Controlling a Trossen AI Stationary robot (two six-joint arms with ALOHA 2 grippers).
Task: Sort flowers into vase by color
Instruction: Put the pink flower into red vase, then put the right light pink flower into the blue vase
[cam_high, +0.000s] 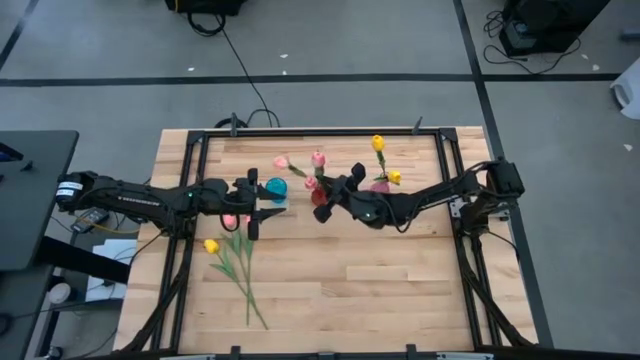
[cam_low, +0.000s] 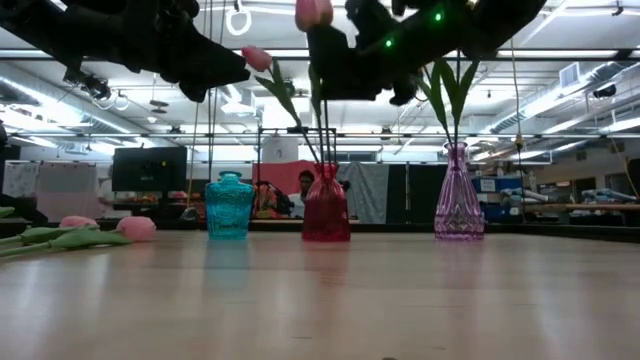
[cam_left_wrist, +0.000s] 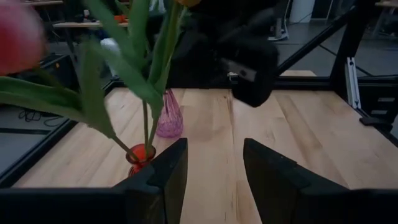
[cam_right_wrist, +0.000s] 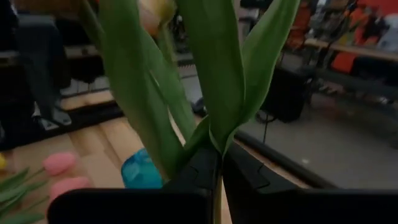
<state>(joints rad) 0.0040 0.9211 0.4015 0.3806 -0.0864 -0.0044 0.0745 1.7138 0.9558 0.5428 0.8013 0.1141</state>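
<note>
A pink tulip (cam_low: 313, 12) hangs upright, its stem running straight down into the red vase (cam_low: 326, 217) at the middle of the worktop (cam_high: 400, 290), near the far edge. The right claw (cam_high: 322, 196) is closed on that stem just above the vase mouth, so the long axis already lines up with the opening below. The left claw (cam_high: 262, 208) hovers open beside the teal vase (cam_high: 276, 187), nearer the loose pink and yellow tulips (cam_high: 232, 255) lying toward the left edge. The purple vase (cam_high: 381, 184) holds yellow tulips. The right wrist view shows stem and leaves pinched between the fingers; the low view shows all three vases in a row.
</note>
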